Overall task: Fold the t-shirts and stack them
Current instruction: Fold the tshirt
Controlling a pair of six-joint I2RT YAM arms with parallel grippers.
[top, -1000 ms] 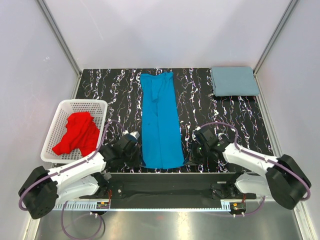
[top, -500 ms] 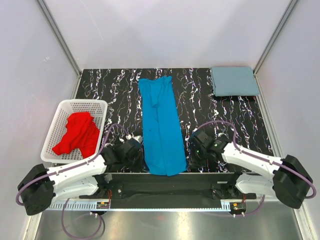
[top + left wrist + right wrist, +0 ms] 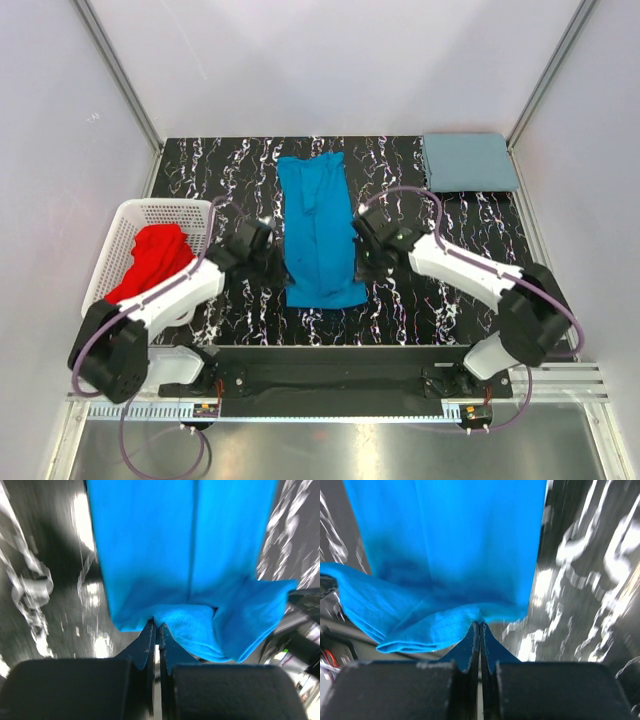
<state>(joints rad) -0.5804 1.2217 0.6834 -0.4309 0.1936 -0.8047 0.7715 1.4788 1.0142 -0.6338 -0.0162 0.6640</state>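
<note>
From above, the bright blue t-shirt (image 3: 318,230) lies as a long strip down the frame's middle, with the left gripper (image 3: 278,265) and the right gripper (image 3: 360,262) clenched on its lower side edges. A dusty grey-blue t-shirt (image 3: 470,162) sits folded at upper right, and a red t-shirt (image 3: 152,265) lies in the white basket (image 3: 165,206) at left. In the left wrist view, fingertips (image 3: 150,640) pinch blue cloth at lower centre. The right wrist view shows a like pinch at bottom centre.
</note>
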